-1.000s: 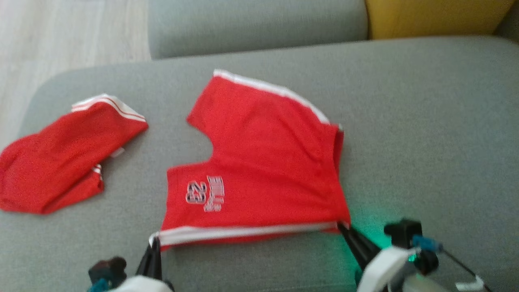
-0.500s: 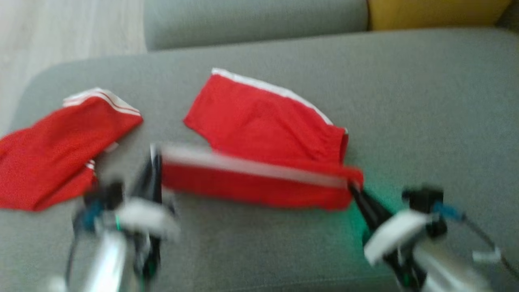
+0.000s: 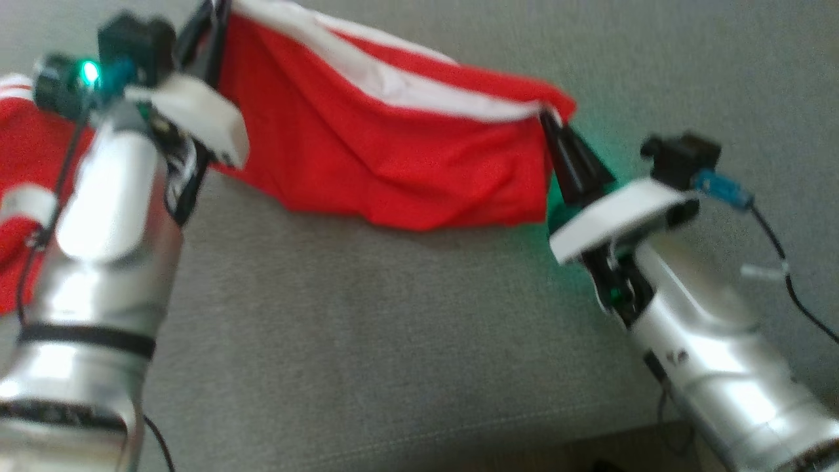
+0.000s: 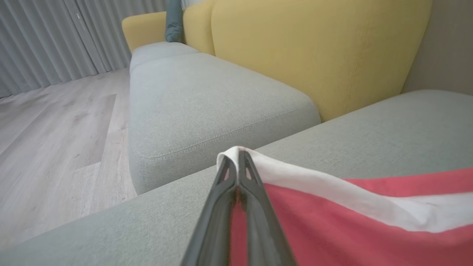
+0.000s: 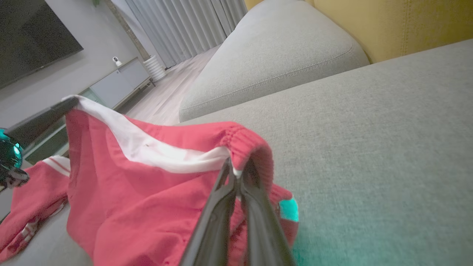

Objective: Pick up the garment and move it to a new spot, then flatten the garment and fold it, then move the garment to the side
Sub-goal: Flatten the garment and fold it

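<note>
The garment (image 3: 380,157) is a pair of red shorts with a white stripe along the edge. It hangs stretched between both grippers over the grey sofa cushion (image 3: 393,341), its lower fold resting on the cushion. My left gripper (image 3: 211,13) is shut on the striped edge's left corner, also seen in the left wrist view as gripper (image 4: 237,157) pinching garment (image 4: 351,229). My right gripper (image 3: 548,119) is shut on the right corner at the red waistband, seen up close as gripper (image 5: 237,168) on garment (image 5: 129,184). The left gripper (image 5: 70,103) shows at the far corner in the right wrist view.
A second red garment (image 3: 16,151) lies on the cushion to the left, behind my left arm. A neighbouring grey cushion (image 4: 207,92) and a yellow backrest (image 4: 314,48) stand beyond. Wooden floor (image 4: 55,122) lies off the cushion's left end.
Both grippers have raised the striped near edge off the cushion and carried it away from me over the rest of the shorts. The head camera has tilted down.
</note>
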`<state>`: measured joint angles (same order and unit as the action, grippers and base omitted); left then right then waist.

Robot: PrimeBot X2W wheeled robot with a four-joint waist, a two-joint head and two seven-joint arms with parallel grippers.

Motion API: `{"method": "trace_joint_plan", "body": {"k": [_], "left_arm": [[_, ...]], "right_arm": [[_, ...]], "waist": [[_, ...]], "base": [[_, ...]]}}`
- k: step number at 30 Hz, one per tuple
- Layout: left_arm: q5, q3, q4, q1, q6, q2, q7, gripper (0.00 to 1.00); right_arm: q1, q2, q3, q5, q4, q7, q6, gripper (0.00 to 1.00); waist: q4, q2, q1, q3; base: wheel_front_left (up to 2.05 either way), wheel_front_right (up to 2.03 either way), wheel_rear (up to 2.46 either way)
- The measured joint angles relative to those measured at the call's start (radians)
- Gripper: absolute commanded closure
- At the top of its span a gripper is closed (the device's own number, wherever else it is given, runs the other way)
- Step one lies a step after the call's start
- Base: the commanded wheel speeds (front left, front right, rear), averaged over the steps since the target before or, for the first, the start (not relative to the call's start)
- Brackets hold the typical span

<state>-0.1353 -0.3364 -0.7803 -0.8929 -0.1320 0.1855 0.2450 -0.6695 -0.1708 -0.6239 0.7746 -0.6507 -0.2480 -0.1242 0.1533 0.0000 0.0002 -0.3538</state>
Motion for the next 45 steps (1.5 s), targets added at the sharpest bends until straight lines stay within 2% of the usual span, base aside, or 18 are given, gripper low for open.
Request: {"method": "trace_joint_plan", "body": {"k": [6, 15, 16, 17, 18, 22, 28, 34, 43, 44, 45], "left_arm": [[-0.033, -0.048, -0.131, -0.132, 0.0, 0.025, -0.001, 1.0], [-0.045, -0.039, -0.24, -0.162, 0.019, 0.036, 0.005, 1.0], [-0.045, -0.04, -0.247, -0.162, 0.024, 0.035, 0.005, 0.58], [-0.045, -0.038, -0.249, -0.162, 0.033, 0.033, 0.005, 0.0], [-0.046, -0.036, -0.249, -0.162, 0.039, 0.031, 0.006, 0.0], [-0.065, -0.02, -0.241, -0.156, 0.058, 0.022, 0.008, 0.0], [-0.122, 0.062, -0.177, -0.06, 0.116, -0.027, 0.009, 0.0], [-0.142, 0.092, -0.193, 0.091, 0.13, -0.07, 0.009, 0.0], [-0.15, 0.124, -0.233, 0.088, 0.149, -0.072, 0.021, 0.0], [-0.15, 0.123, -0.244, 0.085, 0.148, -0.073, 0.022, 0.36], [-0.15, 0.122, -0.254, 0.083, 0.143, -0.074, 0.022, 0.89]], "right_arm": [[-0.088, 0.054, 0.046, -0.012, -0.006, 0.0, 0.0, 1.0], [-0.09, 0.079, 0.077, -0.046, -0.031, -0.003, 0.0, 1.0], [-0.09, 0.081, 0.077, -0.057, -0.031, -0.003, 0.0, 0.79], [-0.09, 0.083, 0.077, -0.073, -0.031, -0.003, 0.0, 0.1], [-0.089, 0.085, 0.078, -0.083, -0.031, -0.003, 0.0, 0.0], [-0.08, 0.09, 0.098, -0.136, -0.015, -0.003, 0.0, 0.0], [0.002, 0.091, 0.196, -0.244, 0.033, -0.003, 0.0, 0.0], [0.11, 0.091, 0.291, -0.331, 0.073, -0.003, 0.0, 0.0], [0.139, 0.094, 0.351, -0.368, 0.105, -0.003, 0.0, 0.0], [0.144, 0.095, 0.355, -0.372, 0.106, -0.003, 0.0, 0.0], [0.151, 0.095, 0.36, -0.373, 0.105, -0.003, 0.0, 0.0]], "waist": [[0.054, 0.0, 0.0001, -0.095], [0.116, 0.0, 0.0, -0.146], [0.116, 0.0, 0.0, -0.145], [0.114, 0.0, -0.0001, -0.144], [0.112, 0.0, -0.0001, -0.142], [0.103, 0.0, -0.0001, -0.132], [0.078, 0.0, -0.0002, -0.089], [0.061, 0.0, -0.0003, -0.052], [0.083, 0.0, -0.0003, -0.054], [0.085, 0.0, -0.0003, -0.05], [0.087, 0.0, -0.0003, -0.046]], "base": [[0.0, 0.0, 0.0], [0.0, 0.0, 0.0], [0.0, 0.0, 0.0], [0.0, 0.0, 0.0], [0.0, 0.0, 0.0], [0.0, 0.0, 0.0], [0.0, 0.0, 0.0], [0.0, 0.0, 0.0], [0.0, 0.0, 0.0], [0.0, 0.0, 0.0], [0.0, 0.0, 0.0]]}}
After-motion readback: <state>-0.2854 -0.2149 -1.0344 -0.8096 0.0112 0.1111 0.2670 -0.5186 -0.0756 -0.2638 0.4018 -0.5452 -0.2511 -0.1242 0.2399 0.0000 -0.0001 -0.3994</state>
